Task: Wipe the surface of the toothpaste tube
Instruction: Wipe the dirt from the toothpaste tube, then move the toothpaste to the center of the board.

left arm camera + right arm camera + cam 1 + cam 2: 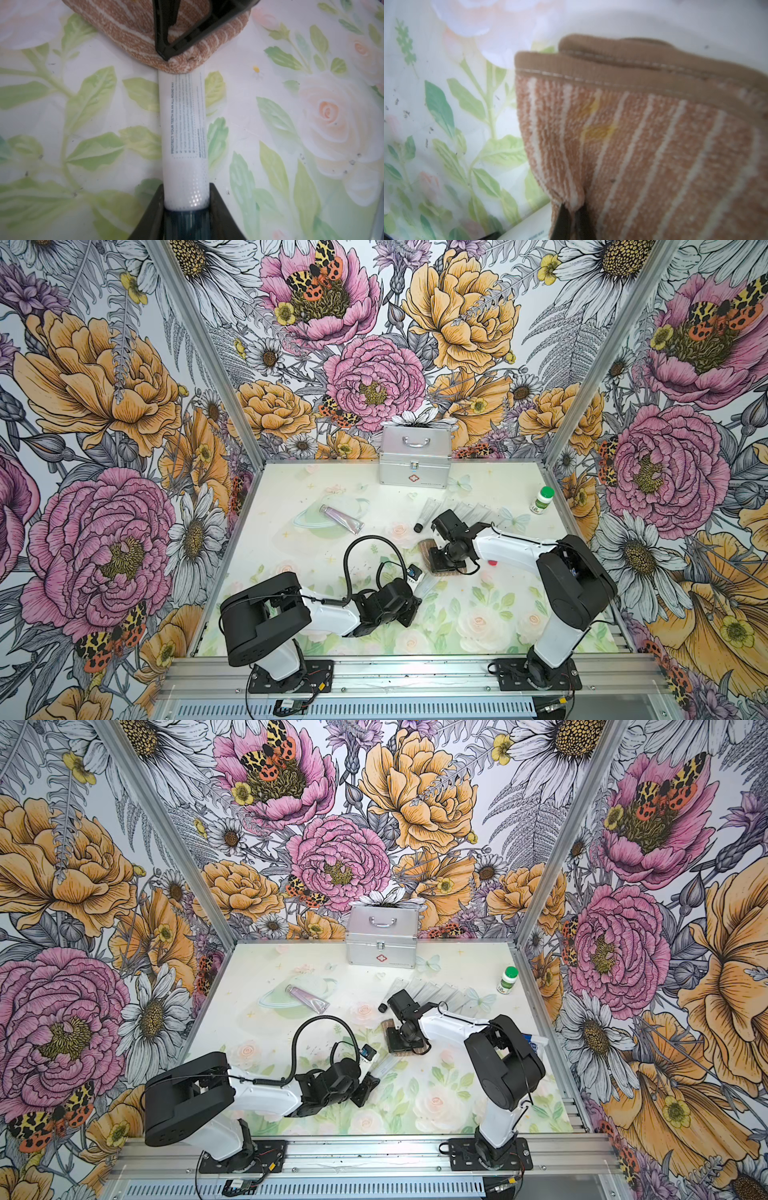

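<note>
The toothpaste tube (pixel 185 124) is white with blue print and lies on the flowered mat. My left gripper (pixel 186 185) is shut on its dark cap end. In both top views the tube (pixel 428 585) (pixel 384 1065) points from the left gripper (pixel 415 597) toward the cloth. The brown, white-striped cloth (pixel 128 29) (pixel 654 155) covers the tube's far end. My right gripper (pixel 571 207) is shut on a pinched fold of that cloth and sits over it in a top view (pixel 442 562). A strip of the tube (pixel 527 230) shows beside the cloth.
A silver first-aid case (pixel 414 460) stands at the back. A white bottle with a green cap (pixel 542 499) is at the back right. A pink tube (pixel 341 517) lies left of centre. A clear tube with a black cap (pixel 426 514) and a row of clear tubes (pixel 469 512) lie behind the right gripper.
</note>
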`<state>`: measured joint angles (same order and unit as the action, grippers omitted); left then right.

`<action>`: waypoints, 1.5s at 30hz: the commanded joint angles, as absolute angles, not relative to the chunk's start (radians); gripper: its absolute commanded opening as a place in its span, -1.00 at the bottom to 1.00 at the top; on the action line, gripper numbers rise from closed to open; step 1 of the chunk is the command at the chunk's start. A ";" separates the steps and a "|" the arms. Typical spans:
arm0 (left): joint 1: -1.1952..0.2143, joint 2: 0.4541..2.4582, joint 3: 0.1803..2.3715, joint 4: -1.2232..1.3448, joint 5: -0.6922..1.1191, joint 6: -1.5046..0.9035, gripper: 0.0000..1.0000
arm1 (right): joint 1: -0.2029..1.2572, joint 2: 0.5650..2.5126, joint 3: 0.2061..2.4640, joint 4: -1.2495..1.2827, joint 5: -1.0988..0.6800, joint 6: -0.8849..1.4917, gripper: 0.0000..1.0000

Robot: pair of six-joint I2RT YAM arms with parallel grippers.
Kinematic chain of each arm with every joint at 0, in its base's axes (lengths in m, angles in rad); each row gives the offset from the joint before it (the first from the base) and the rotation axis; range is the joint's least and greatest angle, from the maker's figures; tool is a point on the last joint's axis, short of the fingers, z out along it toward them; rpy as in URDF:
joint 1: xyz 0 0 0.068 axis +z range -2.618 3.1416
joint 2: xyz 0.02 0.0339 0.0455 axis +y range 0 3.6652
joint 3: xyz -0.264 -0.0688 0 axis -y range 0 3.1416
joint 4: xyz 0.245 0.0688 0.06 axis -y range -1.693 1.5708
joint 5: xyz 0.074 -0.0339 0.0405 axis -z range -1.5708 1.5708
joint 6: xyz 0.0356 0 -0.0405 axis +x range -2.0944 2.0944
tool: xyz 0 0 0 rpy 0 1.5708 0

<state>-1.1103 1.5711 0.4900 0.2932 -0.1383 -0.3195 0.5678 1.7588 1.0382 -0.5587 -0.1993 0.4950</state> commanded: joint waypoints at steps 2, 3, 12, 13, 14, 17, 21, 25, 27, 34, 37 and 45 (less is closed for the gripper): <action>-1.115 1.590 0.482 0.243 -0.155 -0.330 -0.45 | 0.529 1.850 0.995 -0.652 -0.100 0.456 -1.00; -1.116 1.591 0.482 0.243 -0.154 -0.330 -0.45 | 0.531 1.844 0.994 -0.651 -0.112 0.459 -1.00; -1.114 1.599 0.487 0.243 -0.156 -0.329 -0.44 | 0.608 1.688 0.959 -0.649 -0.243 0.530 -1.00; -1.112 1.601 0.487 0.244 -0.158 -0.329 -0.44 | 0.624 1.674 0.953 -0.649 -0.251 0.541 -1.00; -1.112 1.602 0.489 0.243 -0.158 -0.329 -0.43 | 0.638 1.664 0.947 -0.649 -0.259 0.550 -1.00; -1.108 1.607 0.492 0.242 -0.154 -0.327 -0.43 | 0.682 1.645 0.934 -0.640 -0.273 0.575 -1.00; -1.106 1.615 0.495 0.244 -0.152 -0.328 -0.44 | 0.714 1.647 0.940 -0.633 -0.281 0.589 -1.00; -1.105 1.626 0.503 0.243 -0.150 -0.329 -0.44 | 0.706 1.657 0.942 -0.636 -0.254 0.574 -1.00; -1.103 1.622 0.503 0.243 -0.150 -0.330 -0.44 | 0.670 1.671 0.933 -0.635 -0.245 0.559 -1.00; -1.095 1.586 0.486 0.229 -0.162 -0.344 -0.44 | 0.511 1.684 0.904 -0.635 -0.199 0.502 -1.00; -1.094 1.568 0.474 0.221 -0.173 -0.354 -0.44 | 0.466 1.686 0.897 -0.635 -0.194 0.488 -1.00; -1.094 1.500 0.448 0.172 -0.225 -0.382 -0.44 | 0.440 1.639 0.873 -0.637 -0.208 0.480 -1.00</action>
<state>-1.1076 1.5314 0.4725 0.2501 -0.1570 -0.3466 0.4469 1.6497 0.9054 -0.5869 -0.2398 0.4984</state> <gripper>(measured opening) 0.313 0.066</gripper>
